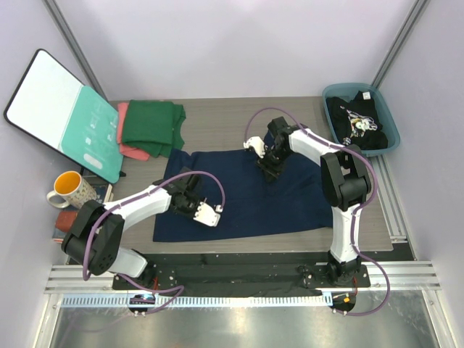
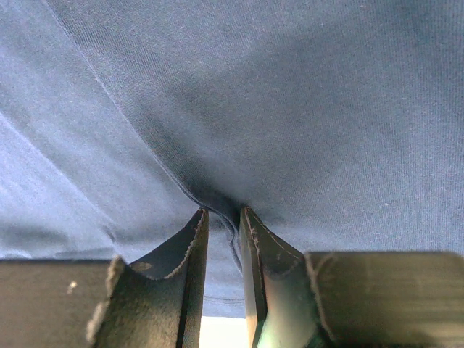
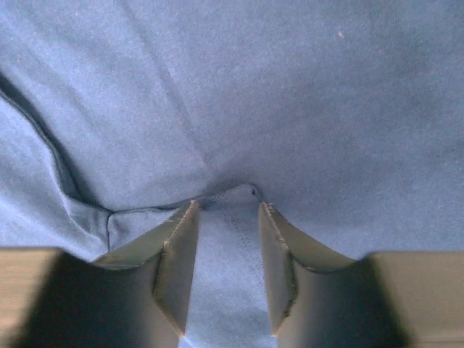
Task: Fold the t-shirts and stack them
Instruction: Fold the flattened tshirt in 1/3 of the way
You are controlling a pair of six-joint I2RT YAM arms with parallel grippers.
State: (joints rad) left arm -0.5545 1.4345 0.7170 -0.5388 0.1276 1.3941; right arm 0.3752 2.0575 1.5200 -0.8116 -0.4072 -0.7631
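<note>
Pinching up for the next fold

Gripping the plain navy blue cloth t-shirt (image 1: 246,196), spread flat on the grey counter (image 1: 217,119), I am holding my left hand (image 2: 223,212) nearly closed on a raised crease. My right hand (image 3: 226,205) is sitting part-open, with cloth between its fingers. I am aiming to lift both evenly. The shirt's long axis is running left-right; I cannot tell which end is the collar.

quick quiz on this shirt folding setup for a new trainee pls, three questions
1. True or false: the black shirt lies in the bin.
2. The left pincer and right pincer are both down on: A the black shirt, B the navy shirt, C the bin.
3. Fill in: the green shirt sits folded on the ____ shirt.
Key: 1 true; 2 B; 3 pink shirt.
</note>
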